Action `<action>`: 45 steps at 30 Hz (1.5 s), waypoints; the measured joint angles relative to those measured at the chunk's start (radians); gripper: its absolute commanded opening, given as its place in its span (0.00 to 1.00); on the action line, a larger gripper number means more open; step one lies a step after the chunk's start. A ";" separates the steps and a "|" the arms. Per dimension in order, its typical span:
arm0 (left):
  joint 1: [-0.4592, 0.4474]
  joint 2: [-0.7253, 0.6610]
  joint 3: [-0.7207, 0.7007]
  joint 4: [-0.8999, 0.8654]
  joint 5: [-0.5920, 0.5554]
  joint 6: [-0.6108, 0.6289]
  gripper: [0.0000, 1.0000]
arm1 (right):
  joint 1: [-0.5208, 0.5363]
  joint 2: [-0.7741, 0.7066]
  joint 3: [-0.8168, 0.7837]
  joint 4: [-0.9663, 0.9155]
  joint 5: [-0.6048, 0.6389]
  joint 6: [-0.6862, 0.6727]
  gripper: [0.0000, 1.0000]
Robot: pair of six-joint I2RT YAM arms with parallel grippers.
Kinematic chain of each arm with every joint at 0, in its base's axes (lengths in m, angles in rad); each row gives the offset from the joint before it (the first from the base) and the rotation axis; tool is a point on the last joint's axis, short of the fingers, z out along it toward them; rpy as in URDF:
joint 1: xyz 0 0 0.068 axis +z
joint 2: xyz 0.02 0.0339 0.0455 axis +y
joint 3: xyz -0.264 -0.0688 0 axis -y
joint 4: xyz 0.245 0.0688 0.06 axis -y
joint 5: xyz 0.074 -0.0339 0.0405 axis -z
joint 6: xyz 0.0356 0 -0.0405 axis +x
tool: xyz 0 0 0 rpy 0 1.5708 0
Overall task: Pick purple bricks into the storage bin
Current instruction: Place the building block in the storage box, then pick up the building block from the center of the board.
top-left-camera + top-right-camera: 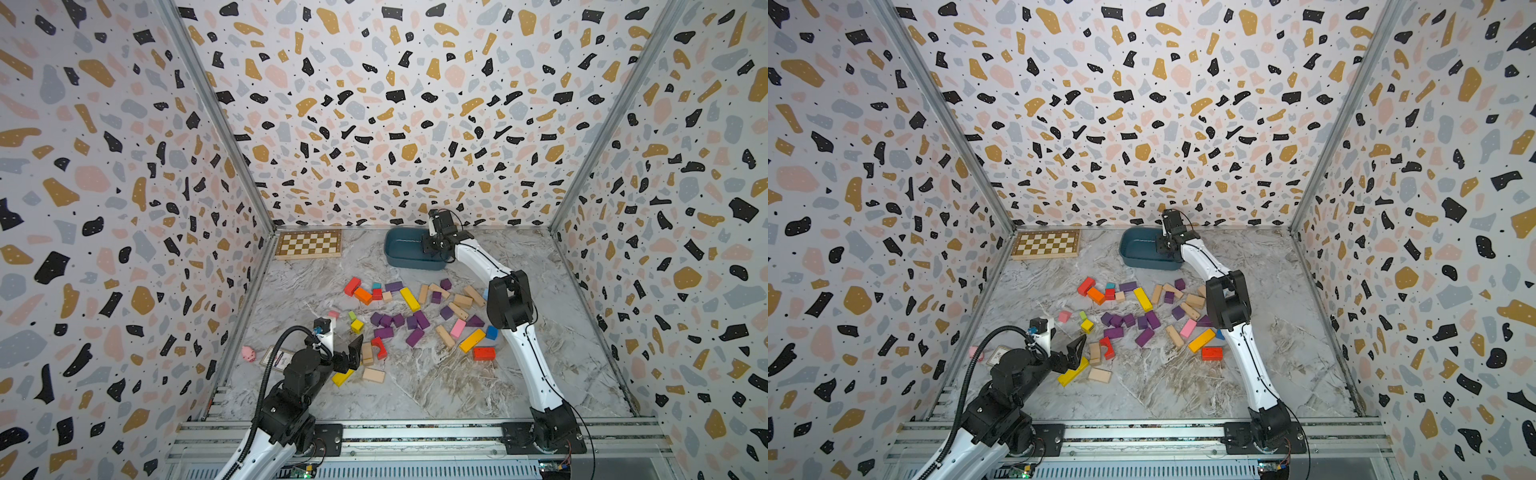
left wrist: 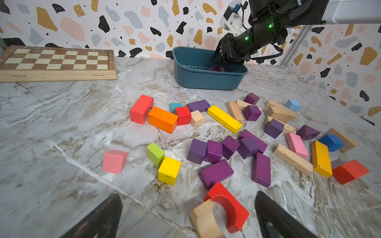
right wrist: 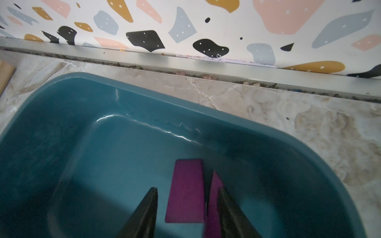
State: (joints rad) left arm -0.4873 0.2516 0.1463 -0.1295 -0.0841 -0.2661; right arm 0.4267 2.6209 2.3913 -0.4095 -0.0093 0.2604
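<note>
Right gripper (image 3: 186, 188) hangs inside the dark teal-blue plastic storage bin (image 3: 86, 115), its two black fingers (image 3: 144, 214) standing apart in the lower middle of the right wrist view. Between them lies a dark-purple wooden bar (image 3: 186, 191) with teal floor showing between it and one finger, so nothing is pinched. A second purple piece (image 3: 213, 206) sits just beside the bar, next to the other finger; whether the two touch cannot be told. In both top views the bin (image 1: 392, 255) stands at the upper middle of the marble-patterned table (image 1: 415, 390), near the back wall. The flat brown-and-cream chessboard (image 1: 309, 244) lies to its left. The other purple bricks (image 1: 399, 324) lie scattered in the middle of the frame, apart from the bin. They are mixed with red, orange, yellow, pink, blue and plain tan blocks (image 1: 410, 299). The left gripper (image 1: 353, 351) hovers low at the lower left of the block pile. Its jaws are spread wide with nothing between them, and a red wooden arch block (image 2: 237, 212) lies just ahead of them in the lower middle of the left wrist view.
</note>
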 measured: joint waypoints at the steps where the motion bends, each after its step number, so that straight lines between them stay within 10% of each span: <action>1: 0.000 0.000 0.000 0.000 0.000 0.000 0.99 | 0.000 0.000 0.000 0.000 0.000 0.000 0.53; 15: 0.000 0.006 0.000 0.004 0.006 0.000 0.99 | 0.005 -0.106 -0.097 0.019 -0.005 -0.074 0.92; 33: 0.000 0.032 0.000 0.024 0.017 0.000 0.99 | 0.017 -1.021 -1.157 0.224 0.034 -0.101 0.94; 45: 0.000 0.067 0.000 0.033 0.023 0.000 0.99 | 0.024 -1.288 -1.582 0.162 0.047 0.017 0.93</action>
State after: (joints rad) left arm -0.4873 0.3183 0.1463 -0.0967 -0.0612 -0.2657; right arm 0.4503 1.3331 0.8089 -0.2478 0.0372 0.2775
